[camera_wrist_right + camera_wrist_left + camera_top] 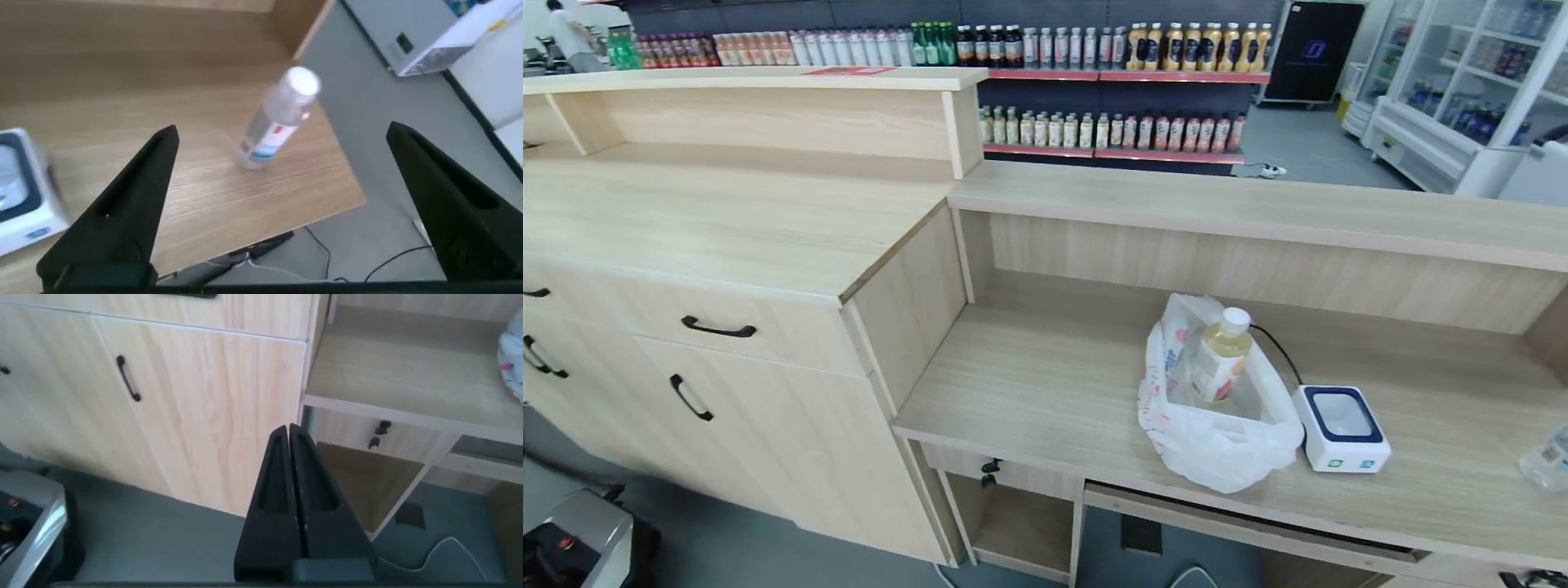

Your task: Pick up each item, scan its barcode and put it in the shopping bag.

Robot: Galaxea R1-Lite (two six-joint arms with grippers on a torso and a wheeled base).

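Your right gripper hangs wide open above the clear bottle, 3 o'clock from the scanner, near the counter edge. An off-centre close could knock it off. Left gripper closed, empty.

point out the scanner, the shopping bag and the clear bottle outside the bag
scanner (1341, 415), head view, on its dark window
shopping bag (1217, 449), head view, on its front wall
clear bottle (274, 126), right wrist view, on its body
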